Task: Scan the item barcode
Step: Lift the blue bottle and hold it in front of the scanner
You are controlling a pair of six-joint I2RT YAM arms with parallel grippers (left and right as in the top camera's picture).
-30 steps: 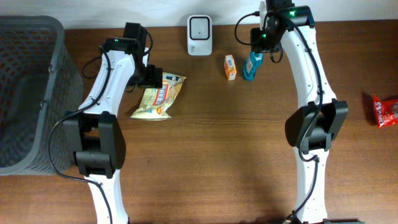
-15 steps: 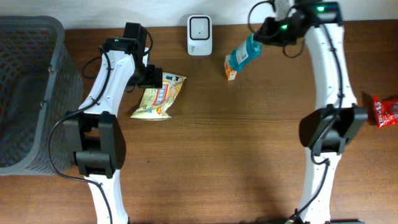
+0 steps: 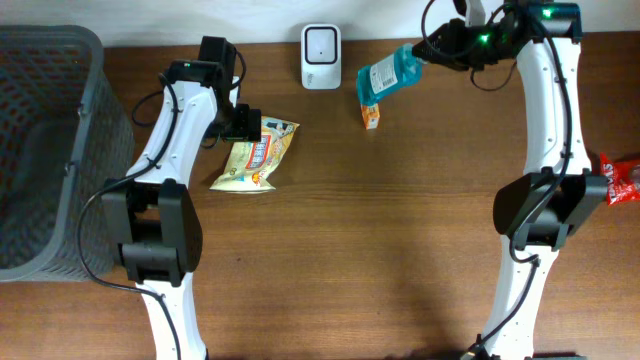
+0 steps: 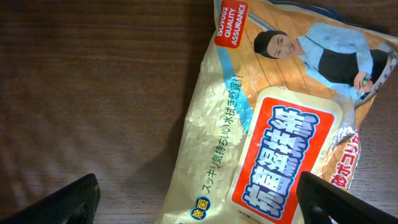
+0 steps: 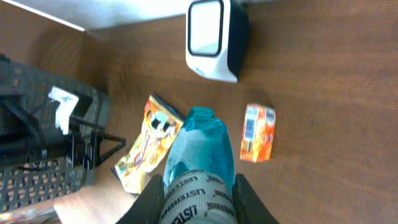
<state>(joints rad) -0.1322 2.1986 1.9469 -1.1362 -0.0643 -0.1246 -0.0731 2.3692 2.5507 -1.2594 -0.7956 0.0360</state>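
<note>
Teal mouthwash bottle (image 3: 385,76) airborne at 12 o'clock, just 3 o'clock of scanner (image 3: 321,57), w/ right gripper (image 3: 428,52) clamped around its cap end. Prob. rigid, slick, liquid-heavy; hold mid-body. Left gripper (image 3: 248,125) spread wide over snack bag (image 3: 255,155).

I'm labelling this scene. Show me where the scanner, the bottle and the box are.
scanner (image 3: 321,57): overhead view, middle of its white front.
bottle (image 3: 385,76): overhead view, its blue body.
box (image 5: 257,132): right wrist view, middle of its barcode side.

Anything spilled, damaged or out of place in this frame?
Nothing spilled or damaged. The blue bottle is tipped sideways only because the right end effector holds it aloft. One red packet sits alone at the far right, apart from the rest.
</note>
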